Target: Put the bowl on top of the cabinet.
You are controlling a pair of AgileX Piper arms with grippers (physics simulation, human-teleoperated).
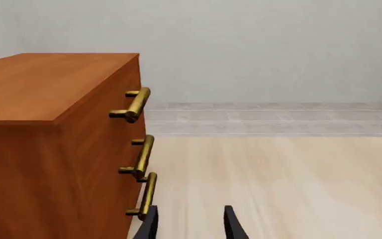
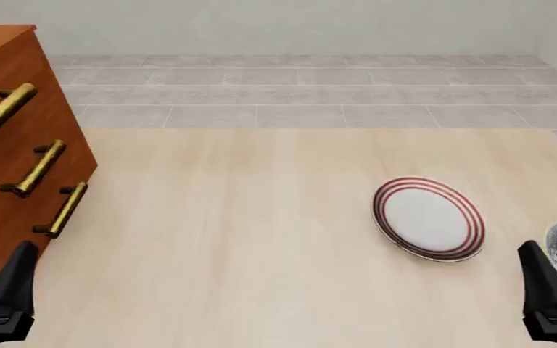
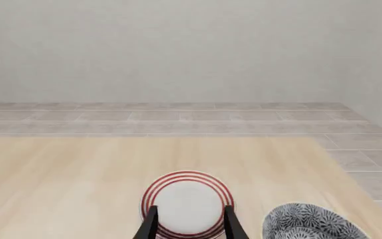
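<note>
Sitting at the table's far right edge, just beside the right gripper [image 3: 188, 224], the bowl [image 3: 310, 221] looks rigid, glazed and likely slippery, probably breakable if dropped. Its pale rim seems the best hold, one finger inside and one outside the wall. The red-ringed plate [image 2: 428, 217] lies near it. Both the right gripper and the left gripper [image 1: 189, 224] show jaws parted and empty. The cabinet [image 2: 12, 152] stands well apart, at far left.
</note>
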